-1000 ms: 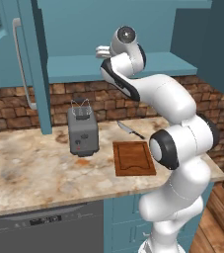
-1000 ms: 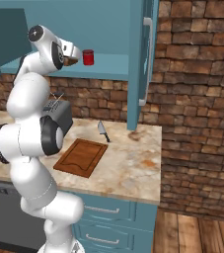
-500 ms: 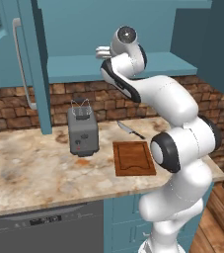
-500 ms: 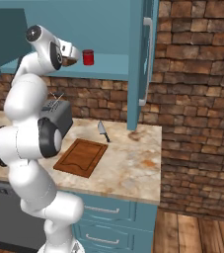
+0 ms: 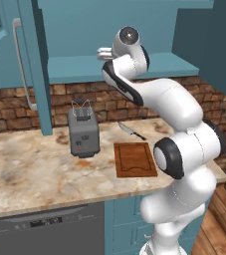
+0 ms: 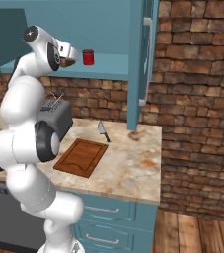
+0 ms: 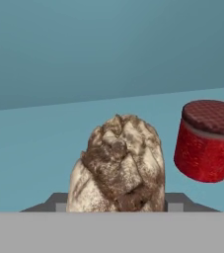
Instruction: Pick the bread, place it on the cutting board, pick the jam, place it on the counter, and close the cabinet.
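**Bread between the fingers at the cabinet shelf, jam just beside it**

Gripper is up at the shelf of the open cabinet, reaching in from the arm's high elbow. In the hand view the bread sits dead centre, low in frame, with grey finger bases flanking its bottom on both sides. Fingertips themselves are hidden behind the loaf, so I cannot tell whether the jaws are clamped on it or just straddling it. In the right base view a brown lump shows at the gripper tip, which fits the loaf being between the fingers.

What the shelf holds:
- bread, brown and speckled, rounded top, upright, on or just over the teal shelf floor
- jam, red jar with darker lid, upright, just beside the bread, small gap between them, not touching. It also shows in the right base view, standing on the shelf just past the gripper.

Cabinet doors are swung open, grey bar handles visible on both.

Down on the counter:
- cutting board lies flat, bare, near the front edge
- knife just behind the board, apart from it
- toaster left of the board, two slots on top.
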